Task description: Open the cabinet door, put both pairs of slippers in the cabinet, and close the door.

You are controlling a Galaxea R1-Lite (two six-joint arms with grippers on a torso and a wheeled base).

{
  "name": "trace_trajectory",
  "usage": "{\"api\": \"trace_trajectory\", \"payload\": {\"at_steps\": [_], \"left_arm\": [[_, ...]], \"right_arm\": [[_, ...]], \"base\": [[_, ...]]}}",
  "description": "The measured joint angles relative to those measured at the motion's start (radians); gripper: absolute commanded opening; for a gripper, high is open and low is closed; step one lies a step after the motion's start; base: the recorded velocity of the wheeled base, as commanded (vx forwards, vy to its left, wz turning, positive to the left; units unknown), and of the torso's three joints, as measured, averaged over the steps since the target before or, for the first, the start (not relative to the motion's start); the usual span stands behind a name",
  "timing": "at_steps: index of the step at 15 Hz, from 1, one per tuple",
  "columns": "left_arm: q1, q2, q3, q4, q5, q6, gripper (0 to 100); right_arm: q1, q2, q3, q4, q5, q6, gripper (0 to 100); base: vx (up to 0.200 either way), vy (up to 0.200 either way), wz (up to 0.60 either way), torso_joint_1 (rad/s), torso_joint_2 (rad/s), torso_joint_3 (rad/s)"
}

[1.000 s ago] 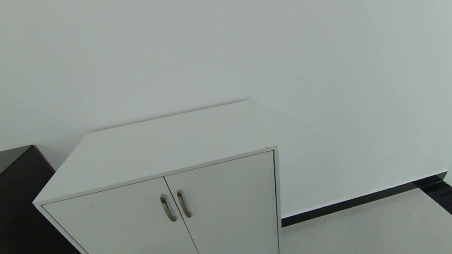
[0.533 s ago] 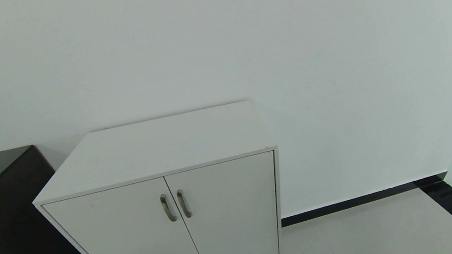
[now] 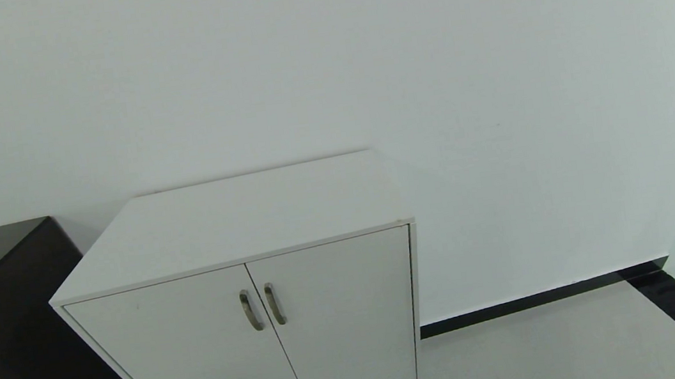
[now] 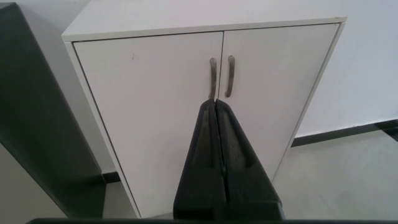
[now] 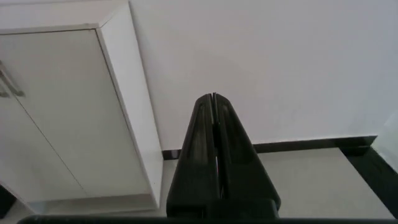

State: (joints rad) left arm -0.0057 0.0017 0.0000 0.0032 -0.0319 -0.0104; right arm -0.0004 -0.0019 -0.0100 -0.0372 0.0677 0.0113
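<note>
Where the left wrist view looks along its own arm, the left hand (image 4: 216,101) has its two fingers pressed together tip to tip and grips nothing. It is held in front of the cabinet (image 4: 143,106), apart from it, with its tips showing against the seam between the two doors. The right hand (image 5: 213,96) is likewise closed flat on itself with nothing in it, out in front of the cabinet's right side panel (image 5: 134,112) and the pale floor (image 5: 311,174).

The white cabinet stands on the floor against the wall (image 3: 425,63). Its left door (image 3: 190,355) and right door (image 3: 347,317) are both closed flush, so whatever is inside is hidden. Two upright metal handles (image 3: 250,310) sit just beside each other, one on each side of the seam. On the robot's left of the cabinet stands a dark piece of furniture (image 3: 14,332); whether the two touch cannot be told. A black skirting strip (image 3: 538,301) runs along the foot of the wall.
</note>
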Motion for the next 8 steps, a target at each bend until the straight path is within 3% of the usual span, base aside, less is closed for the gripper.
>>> {"api": "trace_trajectory", "payload": {"at_steps": [3,8], "left_arm": [[0.000,0.000,0.000,0.000,0.000,0.001,0],[0.000,0.000,0.000,0.000,0.000,0.000,0]], "right_arm": [[-0.003,0.000,-0.003,0.001,-0.198,-0.001,0],[-0.003,0.000,-0.004,0.007,-0.229,-0.036,0]], "base": [[0.000,0.000,0.00,0.000,0.00,0.000],[0.000,0.000,0.00,0.000,0.00,0.000]]}}
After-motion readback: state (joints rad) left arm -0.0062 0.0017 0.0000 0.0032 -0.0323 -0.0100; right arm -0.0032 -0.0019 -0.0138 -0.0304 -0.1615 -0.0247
